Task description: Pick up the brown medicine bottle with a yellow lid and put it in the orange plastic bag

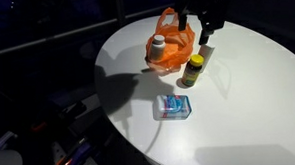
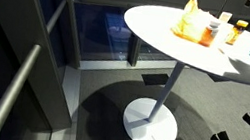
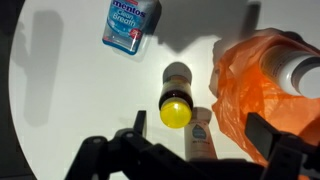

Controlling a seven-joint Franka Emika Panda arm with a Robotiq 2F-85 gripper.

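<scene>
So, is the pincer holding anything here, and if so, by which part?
Nothing is held. The pincer hangs open above the brown bottle with the yellow lid, not touching it.

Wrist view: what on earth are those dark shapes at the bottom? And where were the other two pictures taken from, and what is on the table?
You are seeing a single robot arm working over a round white table. Two pictures come from cameras standing off in the room. The third looks down from the arm's wrist. The dark shapes there are the two fingers of its end effector, spread open and holding nothing. Beneath it stands a brown medicine bottle with a yellow lid. Nearby are an orange plastic bag, an orange bottle with a white cap and a blue Mentos gum box.
</scene>
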